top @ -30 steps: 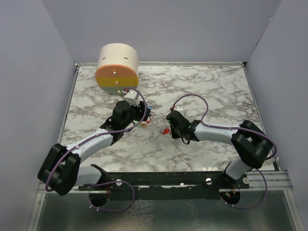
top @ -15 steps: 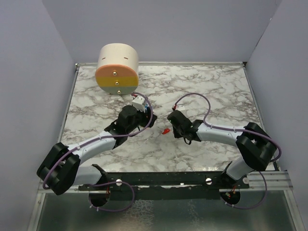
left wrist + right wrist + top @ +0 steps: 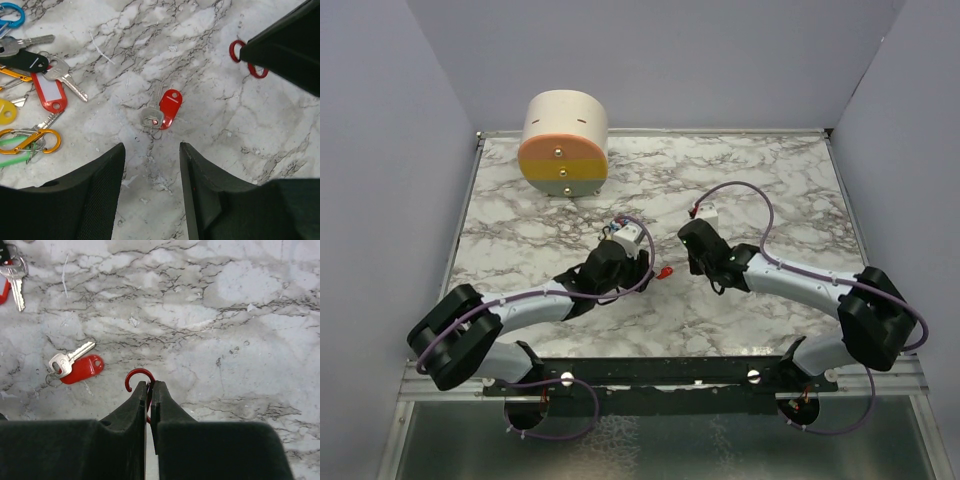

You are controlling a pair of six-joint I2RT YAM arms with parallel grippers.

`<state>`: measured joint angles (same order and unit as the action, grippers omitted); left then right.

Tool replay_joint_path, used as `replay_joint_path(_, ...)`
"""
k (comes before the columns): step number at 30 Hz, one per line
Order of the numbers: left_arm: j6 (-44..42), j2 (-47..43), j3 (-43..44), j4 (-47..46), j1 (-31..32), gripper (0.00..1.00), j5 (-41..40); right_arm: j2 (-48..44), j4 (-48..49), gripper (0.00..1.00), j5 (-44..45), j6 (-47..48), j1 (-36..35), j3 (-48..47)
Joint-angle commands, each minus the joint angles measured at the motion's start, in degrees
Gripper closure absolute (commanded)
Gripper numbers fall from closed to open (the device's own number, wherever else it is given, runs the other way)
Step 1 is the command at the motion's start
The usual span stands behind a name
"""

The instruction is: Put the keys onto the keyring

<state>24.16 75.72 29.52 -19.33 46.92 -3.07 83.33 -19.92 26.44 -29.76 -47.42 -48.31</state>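
The left gripper (image 3: 151,148), jaws spread over the red-tagged key (image 3: 163,110) on the counter (image 3: 225,60), risks skidding the flat key aside on closing, while the right gripper (image 3: 149,385) pinches a red clip (image 3: 137,375).

Right hand (image 3: 150,386) hides most of red clip (image 3: 134,372).

**Top view:** fixed, high above the near edge, looking down across the whole marble table (image 3: 770,190). **Wrist views:** close, facing down at mid-table from left and right. Both share the red-tagged key (image 3: 168,107) and red clip (image 3: 139,371).
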Motion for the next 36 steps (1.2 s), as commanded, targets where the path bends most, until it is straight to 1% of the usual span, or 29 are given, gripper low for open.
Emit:
replay_joint_path(1, 1.60, 2.19, -0.16, -0.09, 0.95, 0.51, -1.02, -2.93, -0.79, 0.99, 3.37, 1.17, 0.91, 0.17)
replay_joint_path(17, 2.53, 9.55, 1.17, -4.19, 1.55, 0.55, 0.58, -5.82, -0.19, 0.99, 2.81, 1.96, 1.61, 1.91)
replay_joint_path(36, 2.69, 16.44, 4.23, -7.44, 1.59, 0.64, 2.02, -6.96, 0.23, 0.99, 2.59, 2.11, 2.07, 3.42)
